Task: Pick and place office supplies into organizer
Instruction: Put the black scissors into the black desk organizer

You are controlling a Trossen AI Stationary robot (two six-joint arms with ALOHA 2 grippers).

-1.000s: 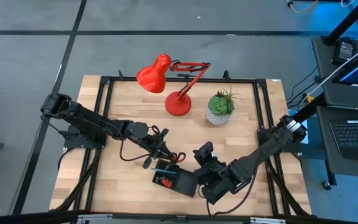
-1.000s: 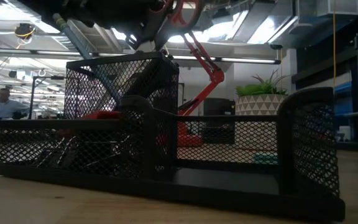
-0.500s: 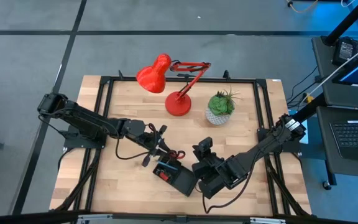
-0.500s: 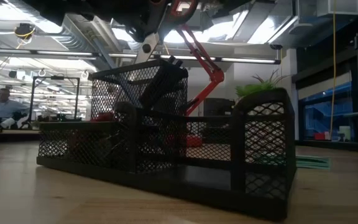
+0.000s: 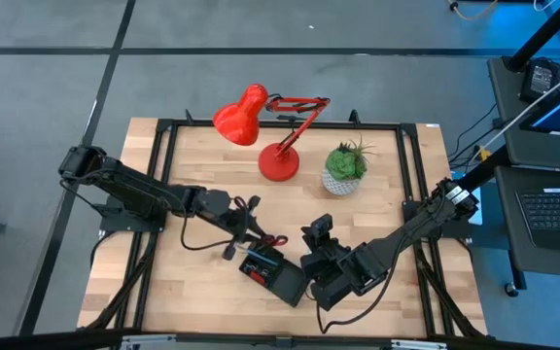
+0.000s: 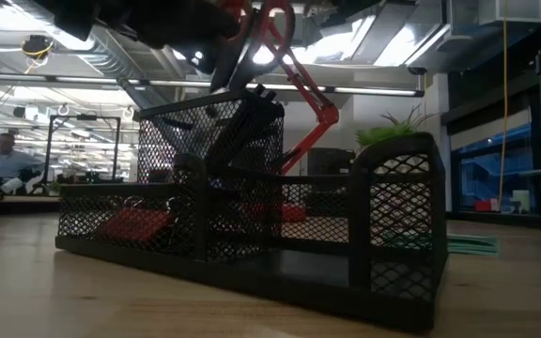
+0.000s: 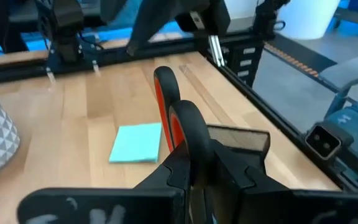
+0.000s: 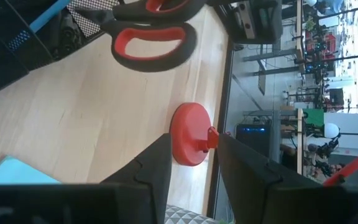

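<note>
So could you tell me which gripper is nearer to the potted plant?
Right. The right gripper sits just in front of the plant, beside the organizer; the left gripper, holding the scissors, is farther off.

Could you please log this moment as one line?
left claw: shut on scissors, at organizer | right claw: open, holding nothing | pad: on table

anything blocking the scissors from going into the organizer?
Nothing visible does. The left gripper holds the scissors by the handles, right at the organizer; in the low view they are still above its tall mesh compartment. The right gripper sits beside the organizer, off that path.
</note>
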